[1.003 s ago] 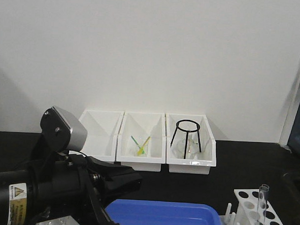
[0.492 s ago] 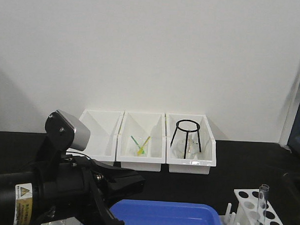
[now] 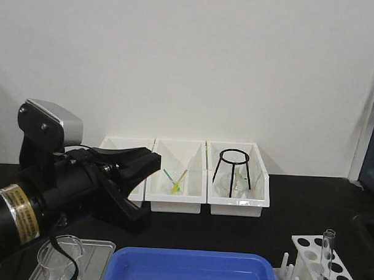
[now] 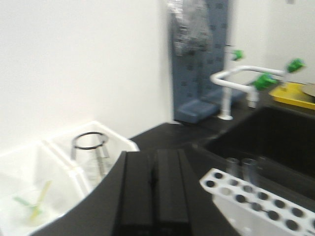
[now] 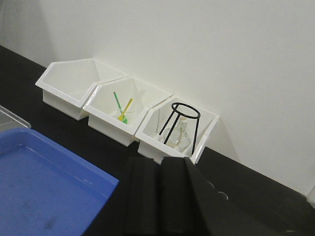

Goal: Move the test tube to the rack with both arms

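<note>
A clear test tube (image 3: 326,254) stands upright in the white rack (image 3: 339,274) at the bottom right. In the left wrist view the rack (image 4: 261,202) lies to the right of my jaws, with two blurred clear tubes (image 4: 241,169) at its far end. My left gripper (image 3: 153,158) is raised at the left, pointing right in front of the white bins. Its jaws are shut and empty in the left wrist view (image 4: 154,158). My right gripper (image 5: 160,166) is shut and empty, low over the black counter beside the blue tray (image 5: 44,182).
Three white bins (image 3: 176,176) line the back wall. One holds green and yellow sticks (image 3: 175,180), another a black wire stand over a flask (image 3: 233,172). A beaker (image 3: 60,258) stands at the bottom left. A sink and white faucet (image 4: 231,83) lie beyond the rack.
My left arm has lifted and swung up. Its gripper rose from low beside the blue tray to the height of the white bins. The tube in the rack has not moved.
</note>
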